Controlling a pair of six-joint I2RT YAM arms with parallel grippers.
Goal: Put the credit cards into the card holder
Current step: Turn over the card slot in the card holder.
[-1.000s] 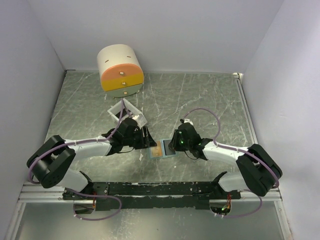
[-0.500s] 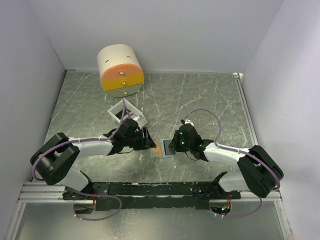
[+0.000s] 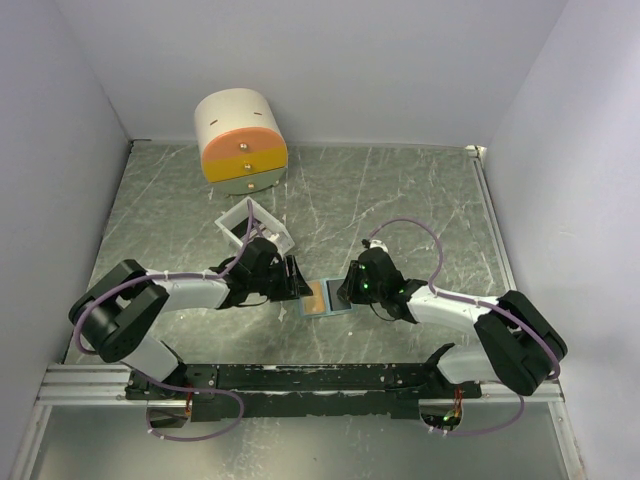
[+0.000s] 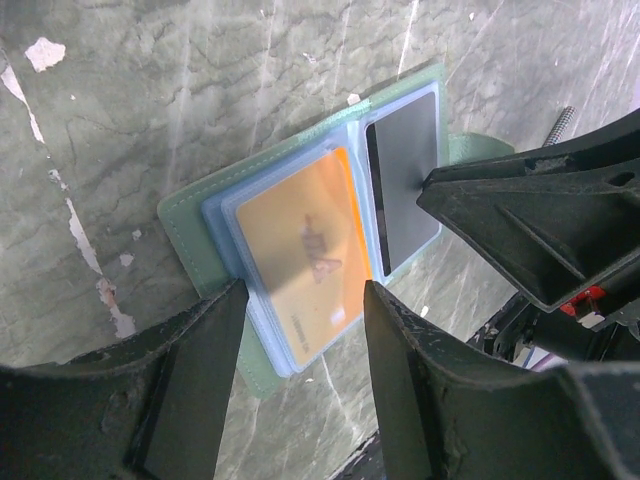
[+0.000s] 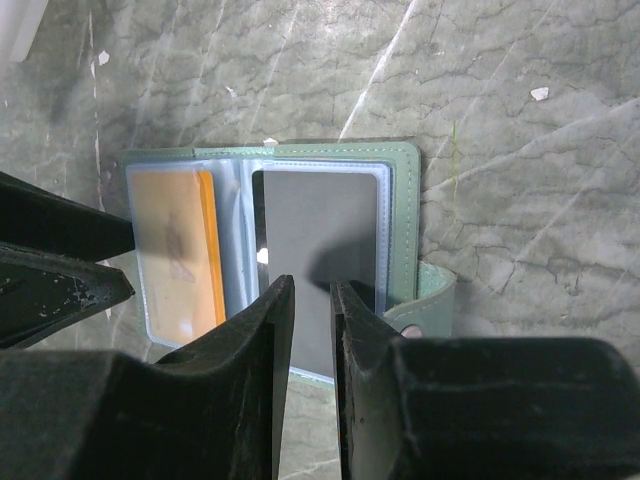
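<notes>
Insertion seems almost done: orange card [image 4: 300,255] and dark card [image 5: 320,215] lie inside the open card holder [image 5: 405,200]. Left gripper [image 4: 303,300] jaws apart, right gripper [image 5: 312,290] jaws nearly together, empty. Next, probably: press both cards home.

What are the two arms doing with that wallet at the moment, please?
The card holder lies open on the table, an orange card in one sleeve and a dark card on the other side. The left gripper hovers open over the orange card's end; the right gripper, jaws nearly closed, points at the dark card, perhaps pushing it in.
</notes>
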